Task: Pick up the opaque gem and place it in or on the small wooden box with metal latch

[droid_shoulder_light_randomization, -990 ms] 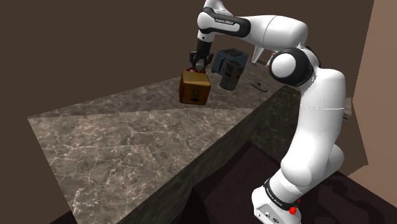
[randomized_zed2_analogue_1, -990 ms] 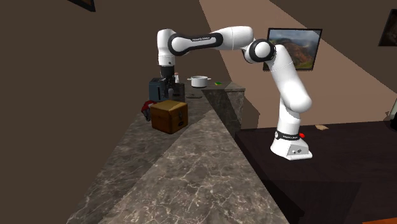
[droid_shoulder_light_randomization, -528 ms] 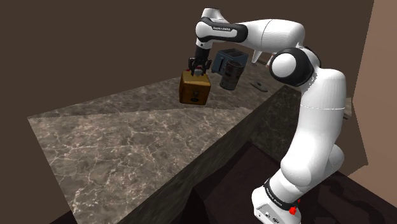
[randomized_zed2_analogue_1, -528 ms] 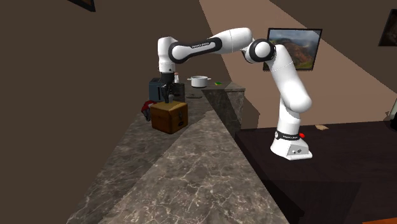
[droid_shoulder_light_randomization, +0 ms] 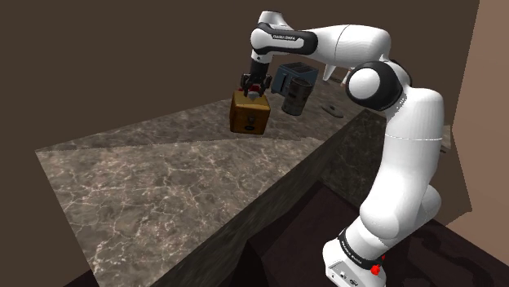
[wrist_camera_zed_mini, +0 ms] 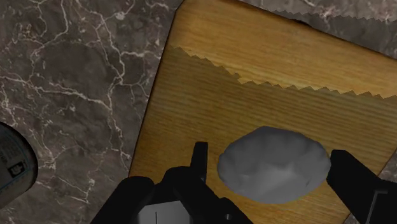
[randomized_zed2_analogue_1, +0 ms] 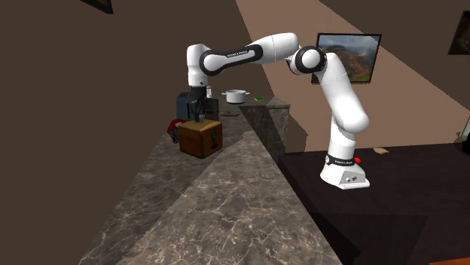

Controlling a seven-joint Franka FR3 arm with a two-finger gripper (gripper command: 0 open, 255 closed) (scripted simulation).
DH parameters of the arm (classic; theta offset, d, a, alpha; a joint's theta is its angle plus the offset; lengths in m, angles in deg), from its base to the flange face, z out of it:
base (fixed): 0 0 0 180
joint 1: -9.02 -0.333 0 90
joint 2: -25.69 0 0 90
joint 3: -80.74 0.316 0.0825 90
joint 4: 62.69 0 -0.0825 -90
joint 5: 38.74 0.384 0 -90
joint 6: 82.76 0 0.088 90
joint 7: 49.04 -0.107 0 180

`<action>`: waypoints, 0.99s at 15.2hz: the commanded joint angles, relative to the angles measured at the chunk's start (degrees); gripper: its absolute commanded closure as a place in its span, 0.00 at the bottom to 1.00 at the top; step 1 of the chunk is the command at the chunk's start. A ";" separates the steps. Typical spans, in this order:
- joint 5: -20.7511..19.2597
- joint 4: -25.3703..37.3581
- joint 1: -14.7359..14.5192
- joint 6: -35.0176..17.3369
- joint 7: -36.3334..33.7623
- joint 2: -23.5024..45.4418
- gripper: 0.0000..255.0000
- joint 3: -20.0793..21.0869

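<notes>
I see the gem [wrist_camera_zed_mini: 273,165], dull grey and faceted, lying on the lid of the wooden box [wrist_camera_zed_mini: 267,70]. My gripper [wrist_camera_zed_mini: 270,154] straddles it, spread wide and not gripping, with wood showing beside one finger. In the shoulder view, a dark bin [droid_shoulder_light_randomization: 294,86] stands at the box's two o'clock.

Both exterior views are dim, a slanting shadow splits the counter [droid_shoulder_light_randomization: 163,187], and a jagged-edged shadow crosses the wooden box [wrist_camera_zed_mini: 267,51].

You have the gem [wrist_camera_zed_mini: 275,164] lying on the box [wrist_camera_zed_mini: 210,95], between the fingers of the gripper [wrist_camera_zed_mini: 268,151], and the box on the counter [droid_shoulder_light_randomization: 163,179], a container [droid_shoulder_light_randomization: 294,88] just right of it in the shoulder view
</notes>
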 commanded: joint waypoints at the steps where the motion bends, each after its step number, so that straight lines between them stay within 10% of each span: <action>1: 0.00 0.00 0.00 0.00 0.00 0.00 0.00 0.00; 15: -0.03 8.38 -0.52 7.69 0.19 0.66 0.00 0.06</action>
